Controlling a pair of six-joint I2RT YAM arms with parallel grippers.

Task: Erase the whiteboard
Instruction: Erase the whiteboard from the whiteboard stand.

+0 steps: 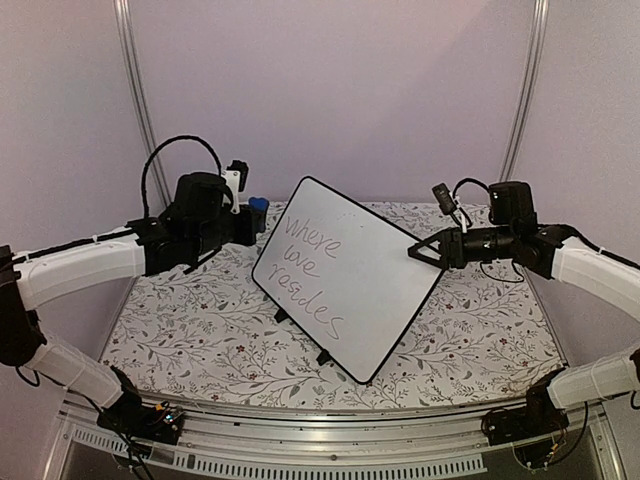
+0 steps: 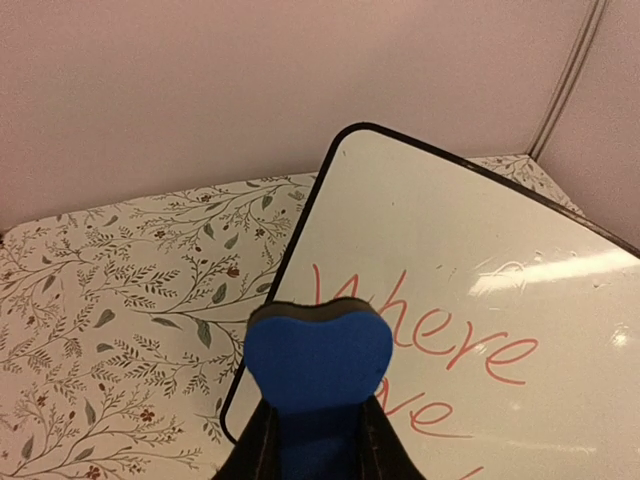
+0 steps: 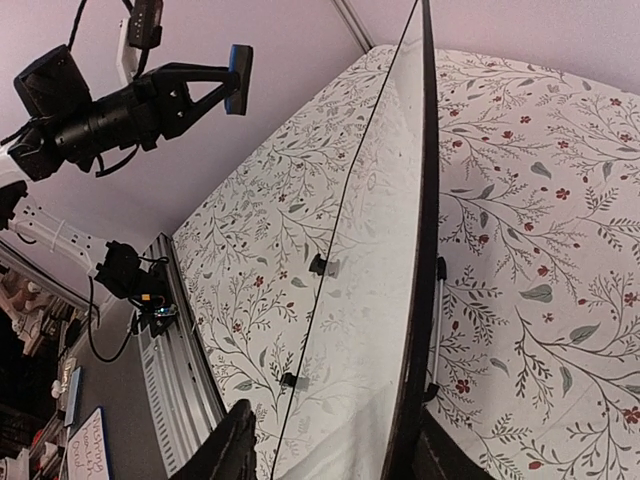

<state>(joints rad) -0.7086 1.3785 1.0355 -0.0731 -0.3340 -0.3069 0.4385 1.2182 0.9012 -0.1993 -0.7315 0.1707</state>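
Shows board (image 1: 345, 275) standing on edge on table (image 1: 170, 330), turned diagonally, writing unerased. Holds blue eraser (image 2: 318, 350) clamped in left gripper (image 2: 320, 435), near board's top corner. Straddles board's right edge with right gripper (image 3: 330, 455), jaws apart, perhaps touching it.

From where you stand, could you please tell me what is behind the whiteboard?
Behind the whiteboard, the right wrist view shows only flowered table and the board's thin pale support rod with black ends, with the wall beyond. The strip right against its back is hidden.
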